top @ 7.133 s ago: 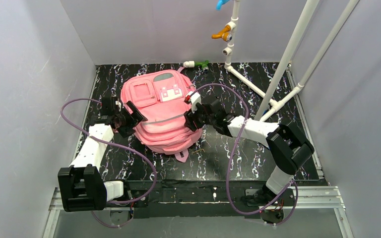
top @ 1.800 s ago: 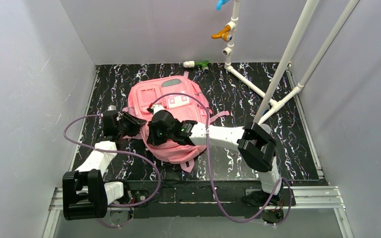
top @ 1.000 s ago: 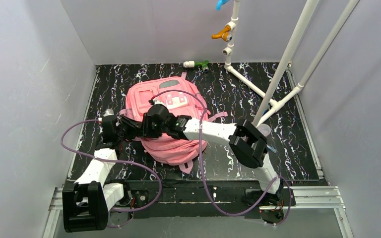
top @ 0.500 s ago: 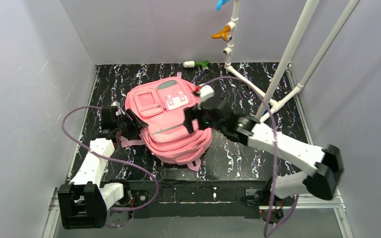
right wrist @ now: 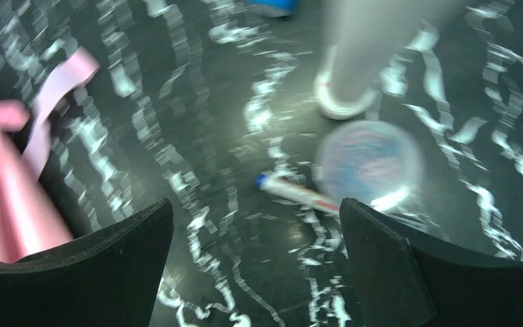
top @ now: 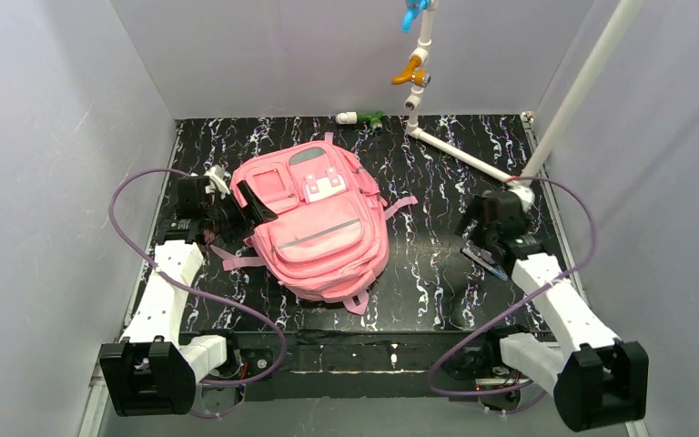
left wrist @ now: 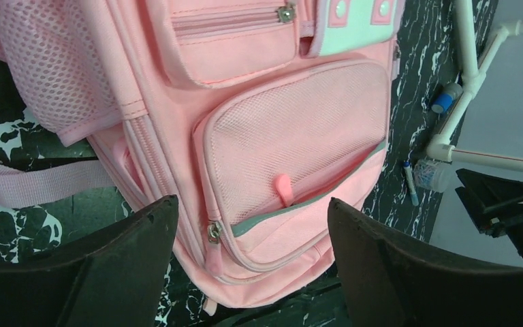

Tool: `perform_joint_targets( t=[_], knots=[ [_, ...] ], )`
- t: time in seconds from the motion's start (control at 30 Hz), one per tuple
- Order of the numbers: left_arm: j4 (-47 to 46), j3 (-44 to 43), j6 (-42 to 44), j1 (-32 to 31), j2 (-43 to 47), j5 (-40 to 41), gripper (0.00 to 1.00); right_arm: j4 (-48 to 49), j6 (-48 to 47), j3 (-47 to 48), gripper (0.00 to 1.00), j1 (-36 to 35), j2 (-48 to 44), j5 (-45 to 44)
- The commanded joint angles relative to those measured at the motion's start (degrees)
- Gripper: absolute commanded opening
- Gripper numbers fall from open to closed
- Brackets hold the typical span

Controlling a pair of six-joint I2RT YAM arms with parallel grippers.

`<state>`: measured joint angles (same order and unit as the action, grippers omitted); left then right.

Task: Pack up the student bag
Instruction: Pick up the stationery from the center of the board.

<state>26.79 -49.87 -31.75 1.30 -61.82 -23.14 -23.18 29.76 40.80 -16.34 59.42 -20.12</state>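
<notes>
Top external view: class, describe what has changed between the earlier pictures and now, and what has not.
The right gripper left the student bag, swung to the table's right side and now stands open above a pen. The left gripper opened beside the bag. The white pipe frame shifted. The bag remains front-up on the table.

Blue-capped pen [right wrist: 293, 193] beside blurred round container [right wrist: 369, 162], between wide-spread jaws of right gripper [right wrist: 255, 272].

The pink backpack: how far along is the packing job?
Early, it seems. Done: the student bag lies flat, front up. In hand: nothing; left gripper and right gripper are both open and empty. Left: a pen and a clear round container lie on the table below the right gripper, unpacked.
</notes>
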Motion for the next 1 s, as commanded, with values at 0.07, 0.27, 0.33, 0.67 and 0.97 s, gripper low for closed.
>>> perform_joint_targets(
  t=[0.07, 0.27, 0.33, 0.67, 0.97],
  knots=[
    [3.5, -4.87, 3.72, -4.31, -0.76, -3.52, 0.82, 3.13, 3.78, -6.79, 0.98, 12.27, -8.24, 7.02],
    [1.54, -5.77, 2.49, -5.91, -2.32, -5.71, 0.82, 2.59, -5.99, -2.46, 0.98, 11.88, -1.9, 18.01],
    [1.43, -6.57, 2.77, -6.89, -2.29, -6.07, 0.82, 1.33, -4.91, -2.63, 0.98, 11.93, -2.56, 12.95],
    [0.66, -10.57, 7.99, -19.57, -2.59, -1.28, 0.89, -1.91, -4.53, -1.67, 0.98, 11.9, -2.75, -2.08],
    [1.32, -13.73, 21.39, -34.0, -5.59, 8.31, 0.93, 10.05, -3.83, -8.19, 0.98, 11.93, 0.98, -6.29]
  ],
)
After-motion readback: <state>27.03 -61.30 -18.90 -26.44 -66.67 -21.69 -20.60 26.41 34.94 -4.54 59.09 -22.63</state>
